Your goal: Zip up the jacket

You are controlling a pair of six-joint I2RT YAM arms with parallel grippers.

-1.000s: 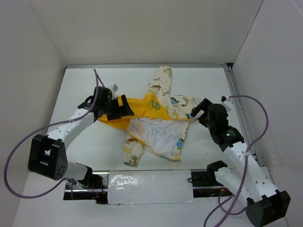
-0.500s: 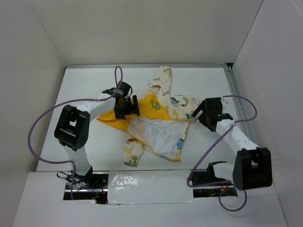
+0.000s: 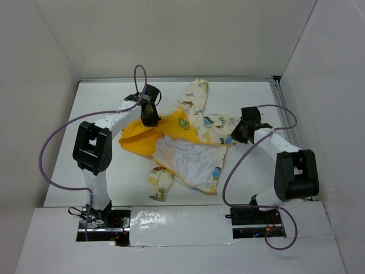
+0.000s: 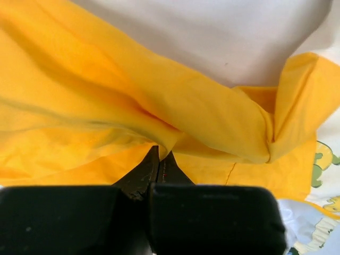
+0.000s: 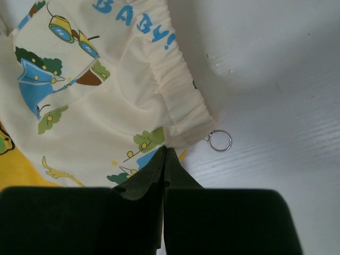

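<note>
Mid-table (image 3: 245, 103), the jacket (image 3: 188, 162) — unzipped, front flung open, white lining up, one sleeve pointing far, the other near. On its left, the yellow hood (image 3: 140, 140), bunched. At the hood's far edge, the left gripper (image 3: 151, 119), clenched on a yellow fold, creases running into the tips. At the jacket's right side, the right gripper (image 3: 242, 136) — tips pressed together at the elastic edge; cloth caught or not, cannot tell. Just beside that edge, a small ring (image 5: 219, 141).
</note>
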